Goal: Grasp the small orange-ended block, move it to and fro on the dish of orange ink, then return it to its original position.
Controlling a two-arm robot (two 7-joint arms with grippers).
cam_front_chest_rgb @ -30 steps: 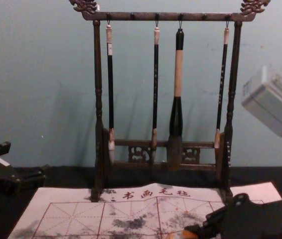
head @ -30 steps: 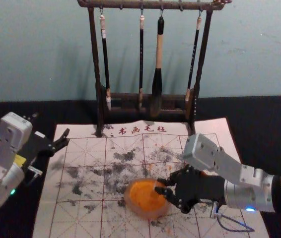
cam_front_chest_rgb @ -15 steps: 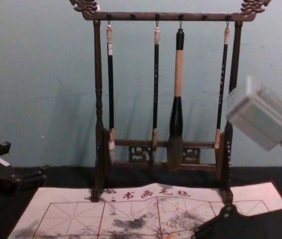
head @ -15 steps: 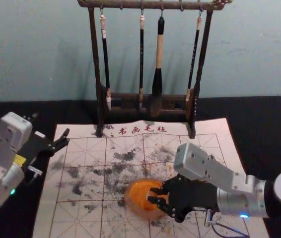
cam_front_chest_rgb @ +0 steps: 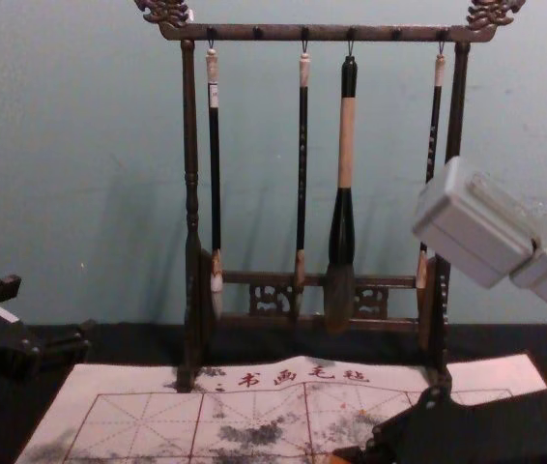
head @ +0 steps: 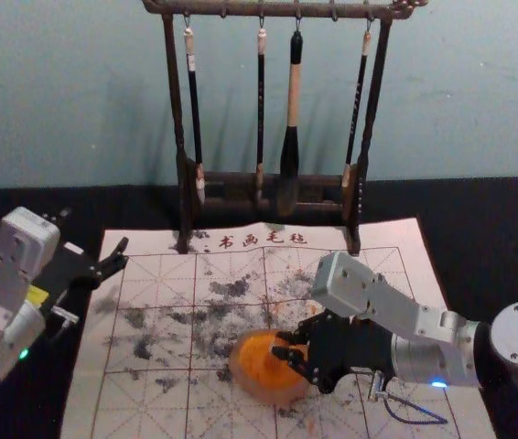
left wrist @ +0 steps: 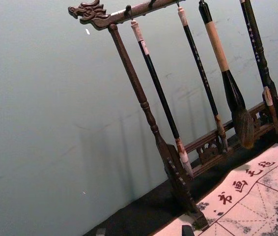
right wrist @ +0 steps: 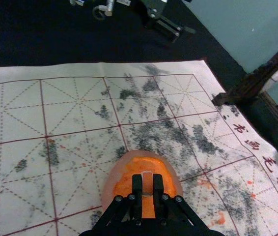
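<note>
Moving the small block (right wrist: 147,185) to and fro on the ink looks like the step in hand. Nearest, low and just right of centre in the head view, is the round dish (head: 271,394) with its orange ink (head: 261,362). The right end effector (head: 281,346) reaches in over it from the lower right, grasping the block between its two fingers; the block is above the ink, though I cannot tell whether its lower end touches. Dish and gridded sheet (head: 149,402) lie on the dark tabletop (head: 506,242). At the left of the frame, the left end effector (head: 94,234) is idle, released, its fingers spread. Farther back, at upper centre, the brush rack (head: 176,101) stands with its hanging brushes (head: 293,96).

The next move, I judge, calls for short level strokes within the ink, with light, even pressure and the grip kept firm, since a hard push could slide the dish or twist the block. After that it wants a straight lift before the block is carried back to its original position, which remains to be done.
</note>
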